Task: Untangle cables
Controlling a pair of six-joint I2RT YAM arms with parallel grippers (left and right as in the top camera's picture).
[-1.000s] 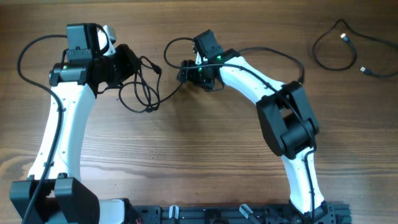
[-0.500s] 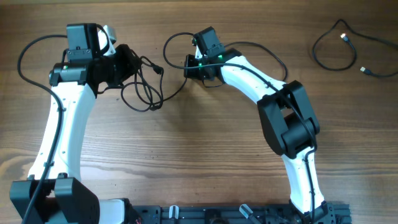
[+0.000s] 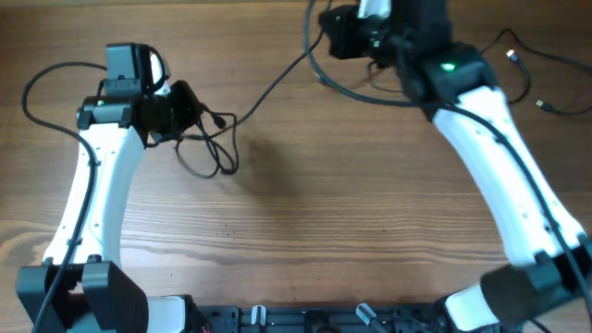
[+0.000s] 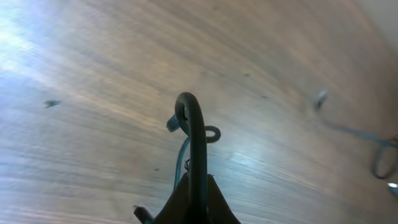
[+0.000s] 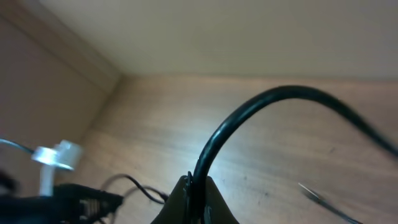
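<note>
A tangle of thin black cables (image 3: 211,141) hangs above the left of the wooden table. My left gripper (image 3: 190,109) is shut on a loop of it; in the left wrist view the jaws (image 4: 198,182) pinch a black cable (image 4: 198,134) that curls over above them. From the tangle one strand (image 3: 268,88) stretches up and right to my right gripper (image 3: 326,35), near the far edge. In the right wrist view that gripper (image 5: 194,182) is shut on a black cable (image 5: 249,112) that arches away to the right.
A separate black cable with small plug ends (image 3: 546,107) lies at the far right, partly hidden behind the right arm (image 3: 490,139). The left arm (image 3: 92,194) stands along the left side. The arm bases sit at the near edge.
My right gripper has shut on a cable and swung up and right toward the far edge, drawing a strand out of the tangle. The left gripper has stayed shut, almost in place.
</note>
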